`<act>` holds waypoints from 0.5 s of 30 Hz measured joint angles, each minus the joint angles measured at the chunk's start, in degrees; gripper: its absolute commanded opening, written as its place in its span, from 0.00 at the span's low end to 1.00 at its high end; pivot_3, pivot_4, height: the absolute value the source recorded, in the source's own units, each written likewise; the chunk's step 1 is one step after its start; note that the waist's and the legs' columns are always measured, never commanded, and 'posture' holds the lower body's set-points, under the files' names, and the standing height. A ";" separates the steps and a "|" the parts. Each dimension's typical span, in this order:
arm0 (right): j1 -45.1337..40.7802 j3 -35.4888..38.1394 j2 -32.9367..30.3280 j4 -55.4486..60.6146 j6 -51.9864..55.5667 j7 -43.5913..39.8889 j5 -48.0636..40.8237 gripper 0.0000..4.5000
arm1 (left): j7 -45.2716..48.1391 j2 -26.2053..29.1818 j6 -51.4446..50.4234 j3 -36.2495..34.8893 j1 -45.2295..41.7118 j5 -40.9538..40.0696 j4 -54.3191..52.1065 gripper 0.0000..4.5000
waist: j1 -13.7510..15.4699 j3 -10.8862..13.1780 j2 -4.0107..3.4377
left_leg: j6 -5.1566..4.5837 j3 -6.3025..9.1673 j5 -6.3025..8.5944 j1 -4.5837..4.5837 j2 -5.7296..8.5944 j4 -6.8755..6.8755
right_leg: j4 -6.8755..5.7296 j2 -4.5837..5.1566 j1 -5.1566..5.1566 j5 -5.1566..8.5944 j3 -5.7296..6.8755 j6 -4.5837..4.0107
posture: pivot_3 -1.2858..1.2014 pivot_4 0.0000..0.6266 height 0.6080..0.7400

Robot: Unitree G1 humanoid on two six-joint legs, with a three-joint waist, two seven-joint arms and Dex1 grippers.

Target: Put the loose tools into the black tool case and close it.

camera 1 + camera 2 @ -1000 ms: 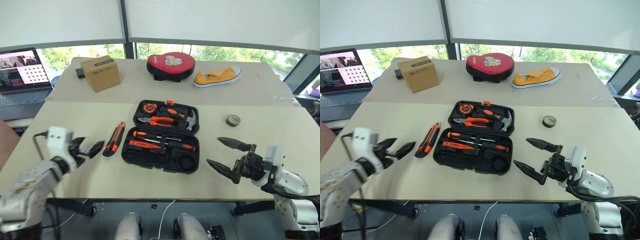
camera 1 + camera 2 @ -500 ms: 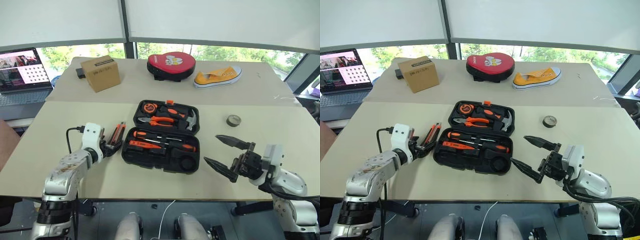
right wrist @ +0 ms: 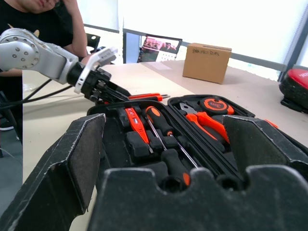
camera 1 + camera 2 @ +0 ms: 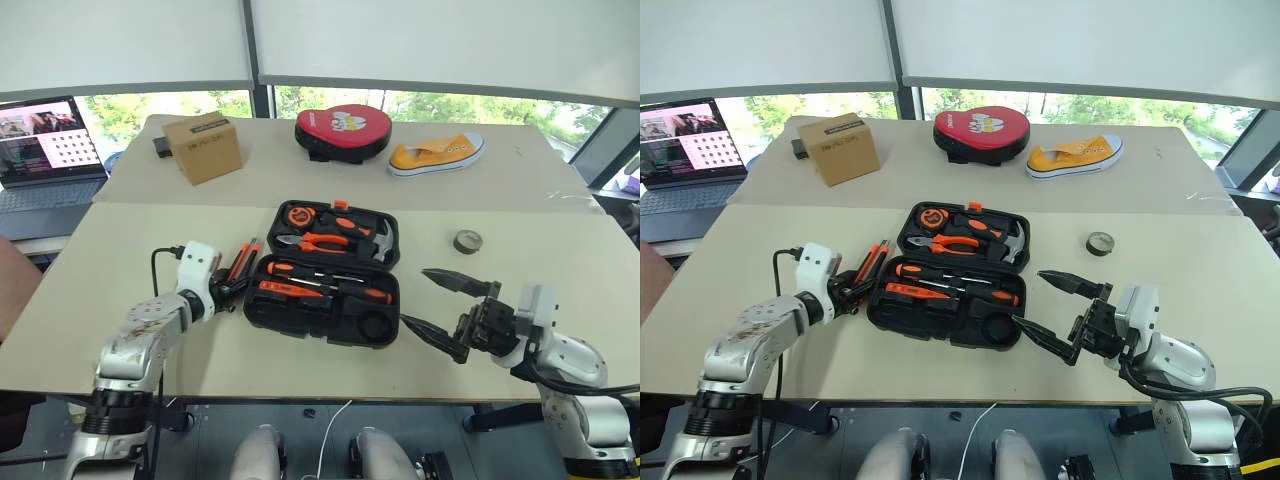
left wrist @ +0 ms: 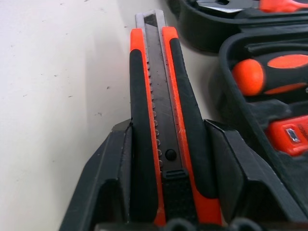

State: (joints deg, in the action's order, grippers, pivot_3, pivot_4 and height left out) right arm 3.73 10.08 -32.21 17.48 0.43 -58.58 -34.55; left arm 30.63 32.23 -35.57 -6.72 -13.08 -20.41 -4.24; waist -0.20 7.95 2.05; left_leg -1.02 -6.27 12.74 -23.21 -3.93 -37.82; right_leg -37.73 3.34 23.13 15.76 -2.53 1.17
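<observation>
Left gripper [image 5: 166, 192] fingers clasp the utility knife [image 5: 161, 120], lying on the tabletop [image 4: 120, 250] at the black tool case's [image 4: 325, 325] nine o'clock. Right gripper [image 4: 440, 310] fingers spread, empty. Risk: end-heavy hold lets the knife pivot or snag the rim.

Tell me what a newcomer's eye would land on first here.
The open black tool case mid-table, its orange-handled tools slotted inside. Just to its left, the left gripper straddles the orange-and-black utility knife lying on the table. The right gripper hovers wide open beside the case's right end.
</observation>
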 measured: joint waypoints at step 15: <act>5.00 3.01 -2.69 2.23 1.20 -1.16 -1.93 1.00 | 45.03 11.54 23.15 13.39 -13.05 -1.17 0.36 0.39 | 0.94 0.17 0.09 | -0.04 -0.13 0.01 -0.43 0.08 -0.03 | 0.54 0.03 0.00 -0.12 0.11 0.22 | 0.52 0.24 1.00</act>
State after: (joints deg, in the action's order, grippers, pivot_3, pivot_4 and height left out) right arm 8.74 13.08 -34.91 19.71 1.63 -59.74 -36.48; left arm 75.66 43.77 -12.41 6.67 -26.12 -21.59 -3.88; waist 0.74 8.13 2.14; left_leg -1.06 -6.40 12.76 -23.65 -3.85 -37.85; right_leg -37.19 3.38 23.13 15.63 -2.42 1.39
